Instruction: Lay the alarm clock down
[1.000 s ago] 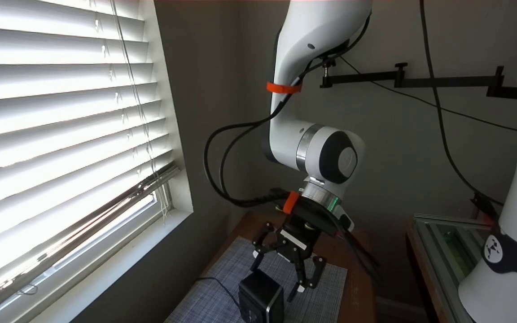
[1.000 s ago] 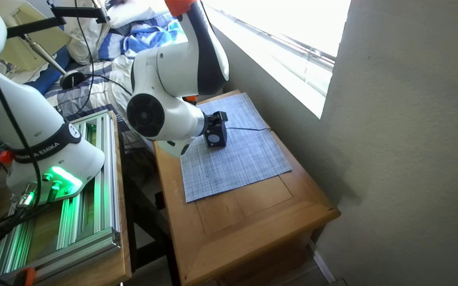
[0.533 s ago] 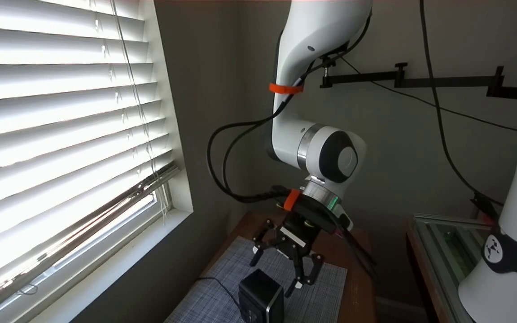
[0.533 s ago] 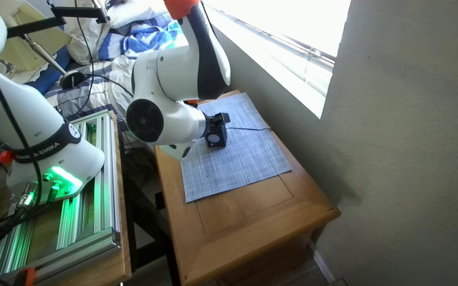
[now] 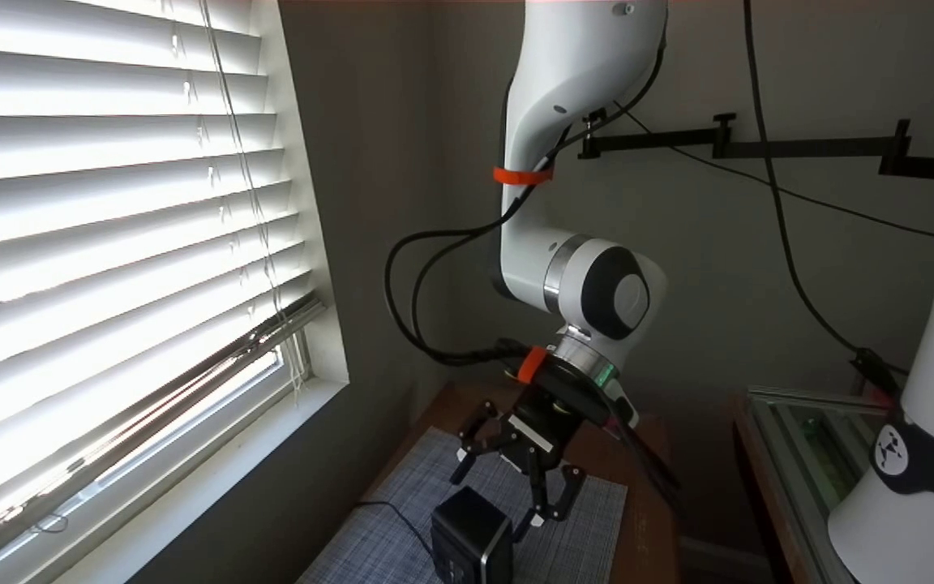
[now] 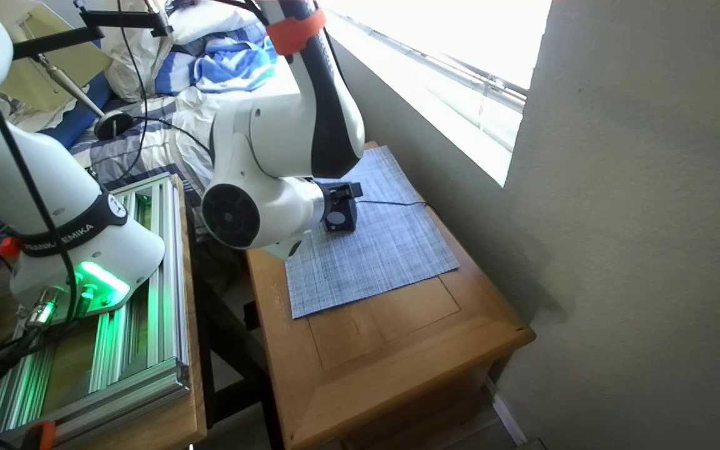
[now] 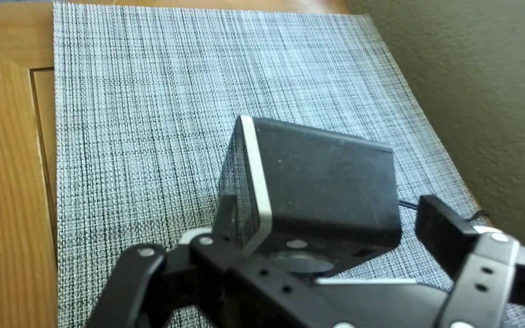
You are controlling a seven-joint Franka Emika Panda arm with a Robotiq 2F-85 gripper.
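Observation:
The alarm clock is a black boxy block with a pale metal edge, standing on a grey placemat. It shows in both exterior views and in the wrist view. One face in the wrist view bears a round greyish disc. My gripper is open and empty just above and behind the clock in that exterior view. In the wrist view its fingers spread to either side of the clock's near end. A gap shows at the right finger; contact at the left one is unclear.
The placemat lies on a wooden table beside a wall and a window with blinds. A thin black cable runs from the clock toward the wall. The robot base frame stands beside the table.
The arm has shifted a little and its forearm and wrist have come slightly lower. The gripper stays open, close to the clock. The clock has not moved.

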